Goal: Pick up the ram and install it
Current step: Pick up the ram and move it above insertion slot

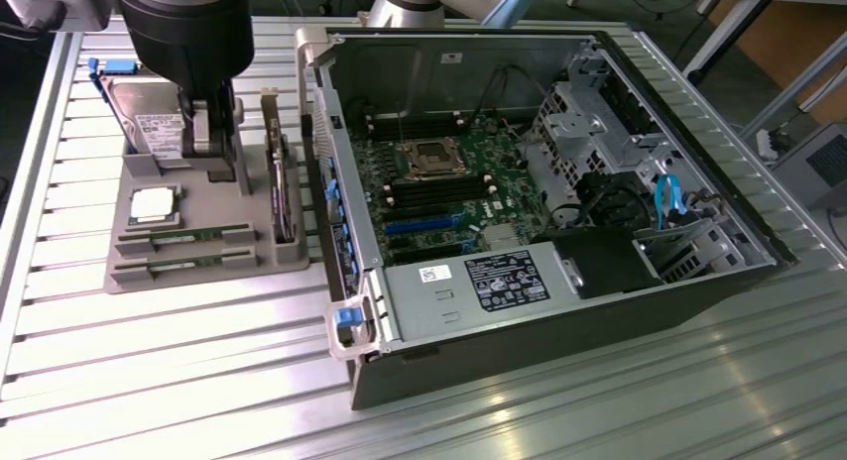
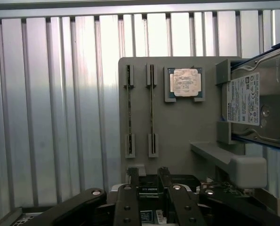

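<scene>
Two ram sticks stand on edge in slots of the grey holder tray (image 1: 212, 282): one ram (image 1: 185, 238) nearer the tray's middle, the other ram (image 1: 182, 267) by its front edge. From the wrist they appear as thin strips, ram (image 2: 129, 110) and ram (image 2: 152, 110). My gripper (image 1: 216, 158) hangs above the back of the tray, between the hard drive and the expansion card, apart from both sticks. Its fingers (image 2: 132, 181) stand open with nothing gripped; gripper (image 2: 148, 181).
On the tray also sit a CPU (image 1: 154, 204), a silver hard drive (image 1: 153, 128) and a green expansion card (image 1: 278, 177) on edge. The open computer case (image 1: 530, 311) lies at the exterior view's right, its motherboard (image 1: 443, 187) exposed with dark memory slots.
</scene>
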Available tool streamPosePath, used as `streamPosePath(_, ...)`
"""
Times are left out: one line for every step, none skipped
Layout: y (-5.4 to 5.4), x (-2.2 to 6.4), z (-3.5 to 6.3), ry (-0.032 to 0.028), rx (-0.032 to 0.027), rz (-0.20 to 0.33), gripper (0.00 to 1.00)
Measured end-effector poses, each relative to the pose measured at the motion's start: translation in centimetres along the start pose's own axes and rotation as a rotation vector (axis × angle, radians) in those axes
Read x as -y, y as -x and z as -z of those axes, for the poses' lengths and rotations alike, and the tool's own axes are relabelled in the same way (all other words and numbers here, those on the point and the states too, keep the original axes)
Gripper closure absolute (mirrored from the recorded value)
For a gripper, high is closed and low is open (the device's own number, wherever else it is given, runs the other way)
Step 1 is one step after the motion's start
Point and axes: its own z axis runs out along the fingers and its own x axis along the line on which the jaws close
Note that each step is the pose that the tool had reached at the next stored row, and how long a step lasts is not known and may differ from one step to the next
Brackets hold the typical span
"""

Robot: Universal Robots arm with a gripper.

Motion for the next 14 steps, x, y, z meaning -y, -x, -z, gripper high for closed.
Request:
streamPosePath(-0.01,0.0,-0.03,0.0,0.0,0.0,0.7)
streamPosePath(-0.01,0.01,-0.06,0.0,0.0,0.0,0.7)
streamPosePath(-0.01,0.01,-0.09,0.0,0.0,0.0,0.7)
streamPosePath(-0.01,0.01,-0.12,0.0001,-0.0001,0.0,0.7)
streamPosePath(-0.02,0.01,-0.15,0.0001,0.0,0.0,0.7)
streamPosePath(-0.02,0.01,-0.18,0.0,0.0,0.0,0.7)
streamPosePath(-0.03,0.01,-0.21,0.0001,0.0,0.0,0.7)
streamPosePath(-0.03,0.01,-0.25,0.0001,-0.0001,0.0,0.7)
streamPosePath(-0.04,0.02,-0.28,0.0001,-0.0001,0.0,0.7)
streamPosePath(-0.04,0.02,-0.31,0.0,0.0,0.0,0.7)
streamPosePath(-0.04,0.02,-0.36,0.0001,0.0,0.0,0.7)
streamPosePath(-0.05,0.02,-0.43,0.0001,0.0,0.0,0.7)
streamPosePath(-0.06,0.03,-0.49,0.0001,0.0,0.0,0.7)
streamPosePath(-0.06,0.03,-0.53,0.0,0.0,0.0,0.7)
